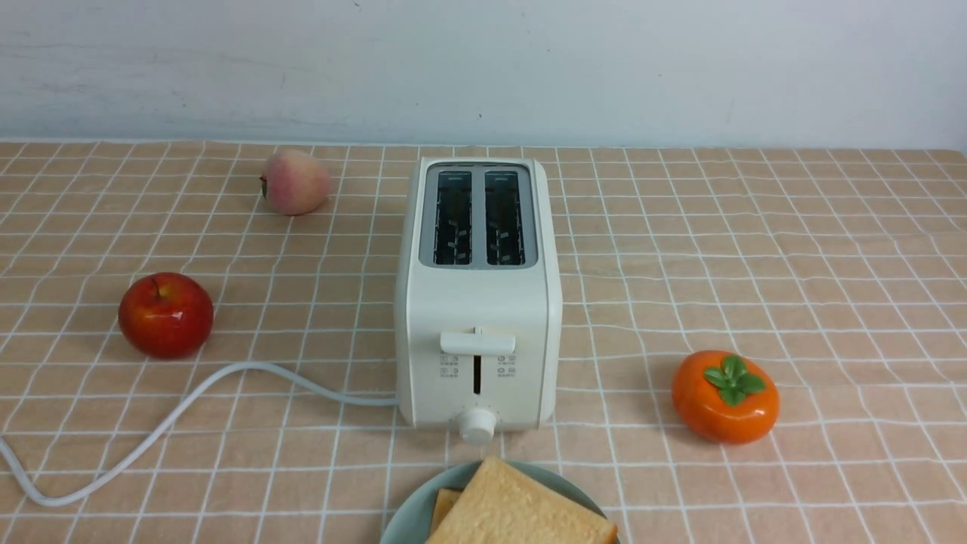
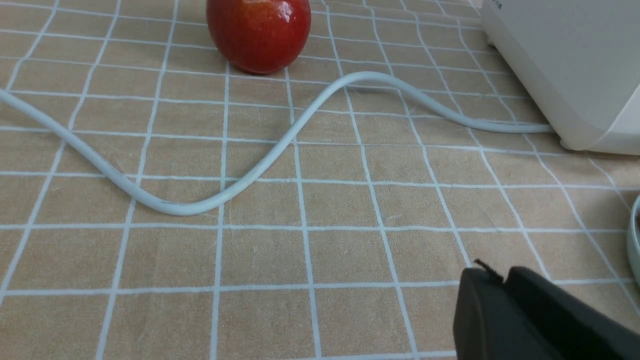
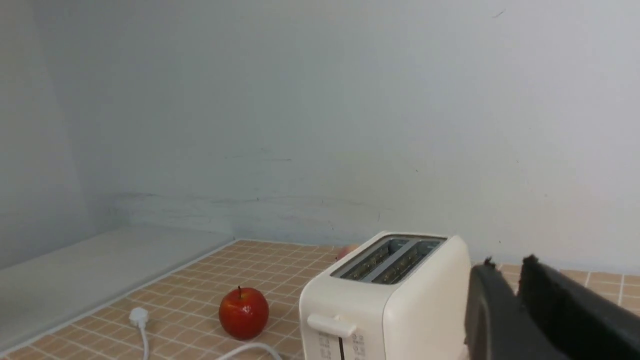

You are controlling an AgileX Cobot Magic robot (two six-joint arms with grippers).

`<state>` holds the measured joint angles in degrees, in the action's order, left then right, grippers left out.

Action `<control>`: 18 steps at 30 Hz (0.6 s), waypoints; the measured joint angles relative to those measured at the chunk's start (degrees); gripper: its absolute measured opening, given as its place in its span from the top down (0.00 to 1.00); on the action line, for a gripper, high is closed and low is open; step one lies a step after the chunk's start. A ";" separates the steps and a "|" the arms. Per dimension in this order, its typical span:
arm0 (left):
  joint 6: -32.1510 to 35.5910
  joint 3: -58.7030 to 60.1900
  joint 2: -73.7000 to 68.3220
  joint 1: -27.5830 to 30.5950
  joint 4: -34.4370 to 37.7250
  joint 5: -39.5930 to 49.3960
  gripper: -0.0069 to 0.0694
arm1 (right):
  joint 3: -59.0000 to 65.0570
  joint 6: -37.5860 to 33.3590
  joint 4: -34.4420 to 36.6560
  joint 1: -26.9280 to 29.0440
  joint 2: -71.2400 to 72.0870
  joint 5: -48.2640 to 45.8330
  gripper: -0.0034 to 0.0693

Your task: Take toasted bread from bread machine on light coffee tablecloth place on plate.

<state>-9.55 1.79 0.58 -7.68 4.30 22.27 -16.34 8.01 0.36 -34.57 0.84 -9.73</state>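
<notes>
Toasted bread (image 1: 521, 506) is seen lying flat on the pale teal plate (image 1: 412, 517) at the near edge of the front view, two slices stacked, just in front of the bread machine (image 1: 478, 302). Both slots of the bread machine are shown empty, its lever raised. The white cord (image 1: 174, 423) is trailed leftward over the light coffee tablecloth (image 1: 831, 264). A red apple (image 1: 165, 314) and a peach (image 1: 295, 181) are placed to the left, a persimmon (image 1: 725, 396) to the right. The left pincer (image 2: 505, 280) is seen nearly closed and empty above the cloth; the right pincer (image 3: 505, 270) is likewise nearly closed, nothing held.
</notes>
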 joint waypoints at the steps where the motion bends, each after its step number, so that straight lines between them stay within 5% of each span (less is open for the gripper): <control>1: 0.00 0.00 0.00 0.00 0.00 0.00 0.84 | 0.15 -0.06 0.00 0.00 0.00 0.00 0.82; 6: 0.00 0.00 0.00 0.00 0.00 0.08 0.84 | 5.69 -1.33 0.04 3.15 0.01 -0.13 0.82; 18: 0.00 0.00 0.00 0.00 0.00 0.13 0.83 | 17.47 -1.94 0.04 29.99 0.01 -11.03 0.80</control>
<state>-9.55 1.79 0.58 -7.68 4.30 22.40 1.14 6.07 0.41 -4.59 0.85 -20.76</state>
